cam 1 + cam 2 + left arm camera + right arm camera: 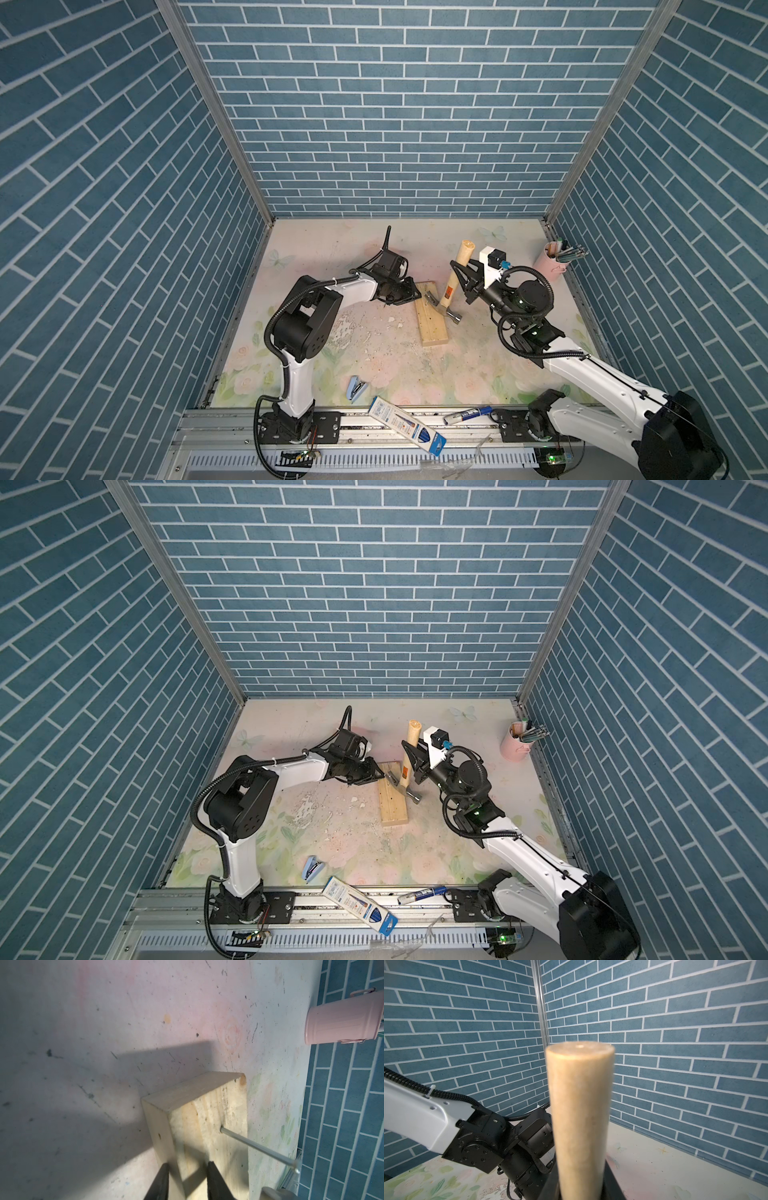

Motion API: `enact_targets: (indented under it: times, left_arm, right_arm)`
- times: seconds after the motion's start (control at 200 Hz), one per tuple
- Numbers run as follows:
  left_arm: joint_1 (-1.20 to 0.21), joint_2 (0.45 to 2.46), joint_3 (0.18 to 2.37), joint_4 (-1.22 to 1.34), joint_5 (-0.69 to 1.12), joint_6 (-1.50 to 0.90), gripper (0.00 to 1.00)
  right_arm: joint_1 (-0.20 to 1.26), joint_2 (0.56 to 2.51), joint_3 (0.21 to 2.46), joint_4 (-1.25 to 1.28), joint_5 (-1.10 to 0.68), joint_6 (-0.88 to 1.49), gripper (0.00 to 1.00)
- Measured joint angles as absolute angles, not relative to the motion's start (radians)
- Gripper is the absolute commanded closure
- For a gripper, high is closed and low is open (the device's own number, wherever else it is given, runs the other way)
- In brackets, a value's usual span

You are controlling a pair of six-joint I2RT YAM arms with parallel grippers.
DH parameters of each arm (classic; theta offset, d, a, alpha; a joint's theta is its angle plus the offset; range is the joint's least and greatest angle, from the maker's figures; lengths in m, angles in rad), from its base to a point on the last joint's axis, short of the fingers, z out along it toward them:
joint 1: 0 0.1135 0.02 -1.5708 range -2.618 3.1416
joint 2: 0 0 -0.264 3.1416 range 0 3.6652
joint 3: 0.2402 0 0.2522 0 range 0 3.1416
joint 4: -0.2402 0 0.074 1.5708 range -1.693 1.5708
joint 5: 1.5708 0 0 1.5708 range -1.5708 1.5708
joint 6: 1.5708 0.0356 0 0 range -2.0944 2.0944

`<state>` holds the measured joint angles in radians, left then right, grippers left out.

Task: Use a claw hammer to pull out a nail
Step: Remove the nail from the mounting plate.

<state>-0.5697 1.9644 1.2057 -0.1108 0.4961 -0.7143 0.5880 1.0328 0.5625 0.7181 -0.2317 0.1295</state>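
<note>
Nearest, on the front rail, lie a blue pencil box (407, 424) and a marker (467, 414). Just beyond them a blue stapler (356, 388) rests on the floral counter (478, 365). At mid-counter lies a wooden block (434, 332), with a nail (257, 1149) slanting up out of its top face. The left gripper (411, 293) sits at the block's far end, jaws apart astride one long edge. One finger is over the top face and the other is beside the side face. The claw hammer (450, 286) has its steel head on the block, claw over the wood near the nail; whether it hooks the nail cannot be told. Its handle leans up and away. The right gripper (460, 281) is clamped on that handle, below the butt end. A pink bucket (550, 259) of pencils stands in the far right corner.
</note>
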Motion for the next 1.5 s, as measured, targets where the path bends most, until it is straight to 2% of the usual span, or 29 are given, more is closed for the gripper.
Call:
enact_targets:
  times: [0.48,0.715,1.0,1.3,1.5]
  left_arm:
    - [-0.570,1.963,1.204,-0.108,0.497,-0.711,0.69]
    - [-0.575,1.932,1.193,-0.148,0.457,-0.663,0.65]
    - [-0.575,1.790,1.154,-0.292,0.348,-0.563,0.61]
    - [-0.575,1.600,1.036,-0.293,0.288,-0.468,0.57]
    - [-0.580,1.498,0.955,-0.257,0.284,-0.424,0.55]
  right_arm:
    - [0.588,1.028,0.635,0.698,-0.230,0.122,1.00]
    - [0.588,1.005,0.734,0.541,-0.218,0.126,1.00]
    - [0.588,1.014,0.896,0.289,-0.175,0.169,1.00]
    - [0.582,1.142,1.153,-0.042,-0.161,0.239,1.00]
    - [0.572,1.221,1.237,-0.168,-0.193,0.261,1.00]
